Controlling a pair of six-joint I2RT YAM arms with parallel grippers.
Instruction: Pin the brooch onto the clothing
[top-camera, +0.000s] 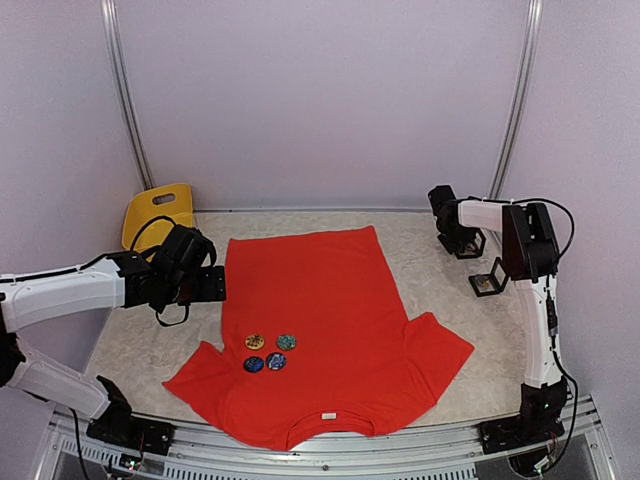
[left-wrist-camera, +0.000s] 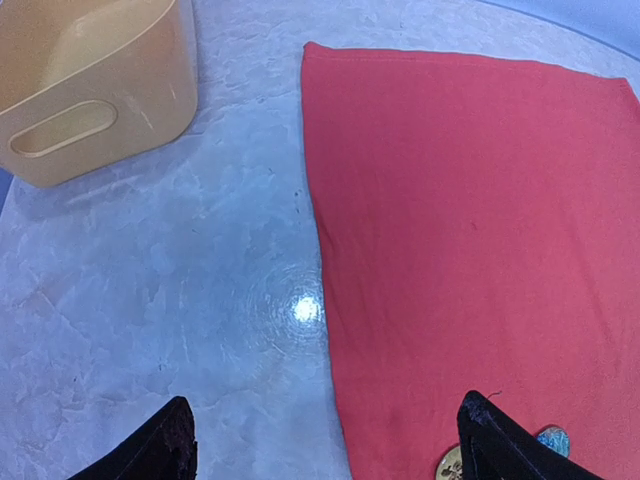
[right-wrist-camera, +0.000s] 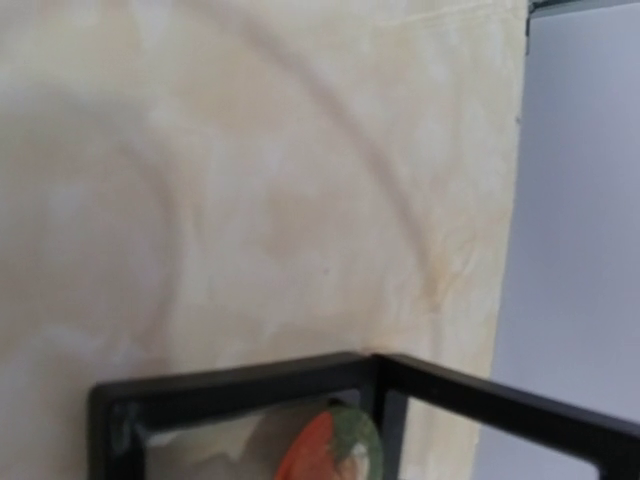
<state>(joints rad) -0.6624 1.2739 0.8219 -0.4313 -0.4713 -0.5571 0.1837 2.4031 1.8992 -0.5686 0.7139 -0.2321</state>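
Where it lies spread flat on the pale marbled tabletop (top-camera: 130, 340), the red-orange T-shirt (top-camera: 330, 300) has its round neck and white label toward the near edge and its straight hem toward the far wall. 4 round brooches sit in a tight cluster on the cloth just inside the left sleeve. A gold brooch (top-camera: 255, 341) and a teal brooch (top-camera: 286, 342) form the farther row, with 2 dark blue ones nearer the neck.

The left pincer (top-camera: 205, 283) hangs just off the shirt's left edge, over bare tabletop. Its arm climbs from the near left base out past the frame's left side. From there the white forearm reaches roughly level to the right. In the wrist view its 2 dark fingers (left-wrist-camera: 170, 445) stand wide apart at the bottom corners with nothing between them, so it is released.

The right arm stands upright from the near right base and bends at a raised black elbow. Its forearm then runs left toward the far wall, with the wrist turned down. The right pincer (top-camera: 462, 240) points at the tabletop's far right, well apart from the shirt. I cannot tell whether it is clenched or released.

A small black frame (top-camera: 490, 280) sits on the tabletop just beside it. The wrist view shows a red-and-green round piece (right-wrist-camera: 330, 450) inside a black frame.

A yellow bin (top-camera: 158, 212) with a handle slot occupies the far left corner.
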